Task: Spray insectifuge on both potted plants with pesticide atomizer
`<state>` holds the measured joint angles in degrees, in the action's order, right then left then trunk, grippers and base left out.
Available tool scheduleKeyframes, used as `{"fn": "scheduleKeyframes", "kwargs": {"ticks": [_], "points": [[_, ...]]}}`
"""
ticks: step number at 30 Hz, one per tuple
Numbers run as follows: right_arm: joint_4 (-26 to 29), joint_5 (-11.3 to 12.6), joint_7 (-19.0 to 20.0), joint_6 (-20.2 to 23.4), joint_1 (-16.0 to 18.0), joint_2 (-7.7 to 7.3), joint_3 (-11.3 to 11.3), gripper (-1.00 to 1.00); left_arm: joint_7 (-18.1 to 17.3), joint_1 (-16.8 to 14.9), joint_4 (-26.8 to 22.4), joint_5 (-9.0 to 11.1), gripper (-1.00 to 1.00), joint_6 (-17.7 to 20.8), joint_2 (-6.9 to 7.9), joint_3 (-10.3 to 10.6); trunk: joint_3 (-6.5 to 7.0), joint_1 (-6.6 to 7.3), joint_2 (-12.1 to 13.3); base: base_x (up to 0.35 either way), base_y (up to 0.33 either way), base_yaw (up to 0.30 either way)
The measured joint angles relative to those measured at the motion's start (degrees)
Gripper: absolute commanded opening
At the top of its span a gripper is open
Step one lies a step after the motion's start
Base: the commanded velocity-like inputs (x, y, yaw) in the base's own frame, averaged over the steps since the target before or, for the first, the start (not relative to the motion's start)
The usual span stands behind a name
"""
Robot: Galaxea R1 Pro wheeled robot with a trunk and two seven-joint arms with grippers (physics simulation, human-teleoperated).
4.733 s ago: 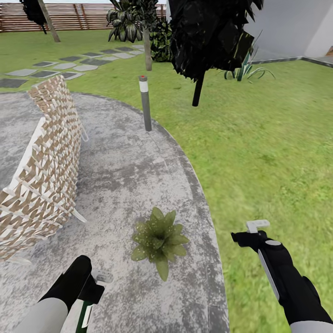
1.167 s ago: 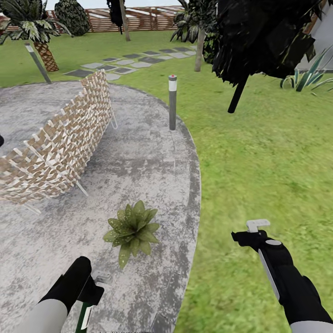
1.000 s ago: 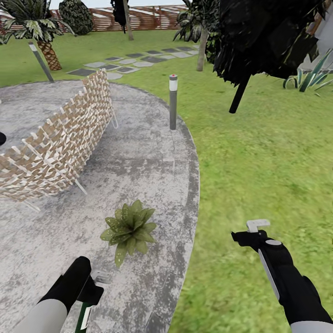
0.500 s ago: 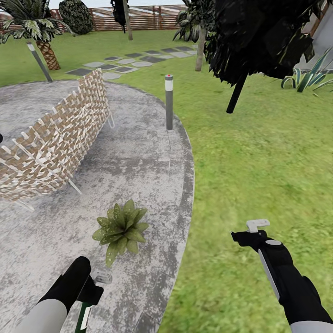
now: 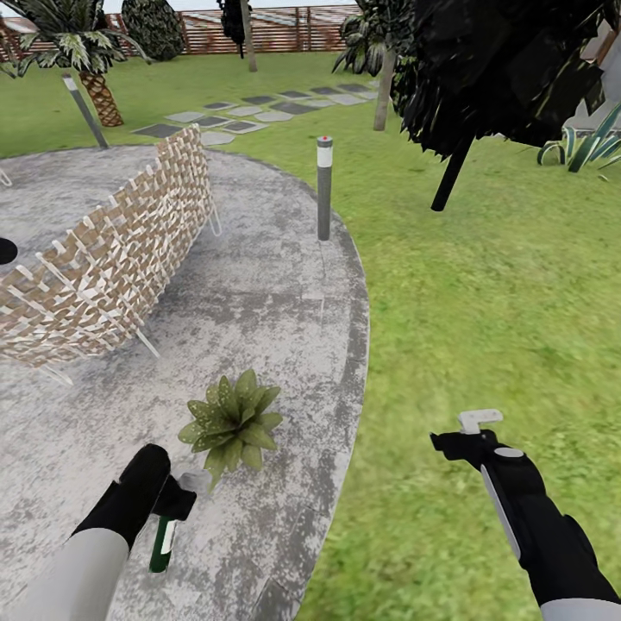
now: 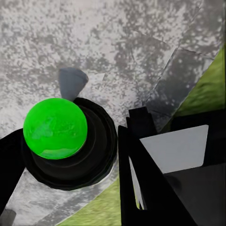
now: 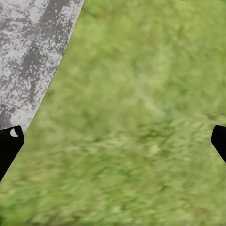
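Left fingers clamped on spray bottle, hanging beside potted plant on patio; right fingers spread wide, holding nothing, over lawn.

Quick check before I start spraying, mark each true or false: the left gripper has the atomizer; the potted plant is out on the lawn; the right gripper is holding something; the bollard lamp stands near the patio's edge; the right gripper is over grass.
1. The left gripper holds the pesticide atomizer. True.
2. The potted plant sits on the lawn. False: it is on the stone patio, just ahead of the left gripper.
3. The right gripper holds something. False: it is open and empty.
4. The bollard lamp stands near the patio's edge. True.
5. The right gripper is over grass. True.
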<state>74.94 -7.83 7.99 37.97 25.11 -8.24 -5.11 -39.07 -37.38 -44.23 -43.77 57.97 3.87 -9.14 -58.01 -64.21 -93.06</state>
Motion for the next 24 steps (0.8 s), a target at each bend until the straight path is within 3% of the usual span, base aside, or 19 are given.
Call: {"fn": "scheduleKeyframes", "kwargs": {"ticks": [7,24], "points": [[0.0,0.1,0.0,0.0,0.0,0.06,0.2,1.00,-0.1,-3.2,-0.2,0.0,-1.00,0.0,-0.13,0.1,-0.01,0.00,0.0,0.000,0.000,0.000],[0.0,0.1,0.0,0.0,0.0,0.14,0.2,1.00,-0.2,-2.9,0.7,0.0,-1.00,0.1,-0.07,0.2,-0.62,0.00,0.0,0.000,0.000,0.097]]}}
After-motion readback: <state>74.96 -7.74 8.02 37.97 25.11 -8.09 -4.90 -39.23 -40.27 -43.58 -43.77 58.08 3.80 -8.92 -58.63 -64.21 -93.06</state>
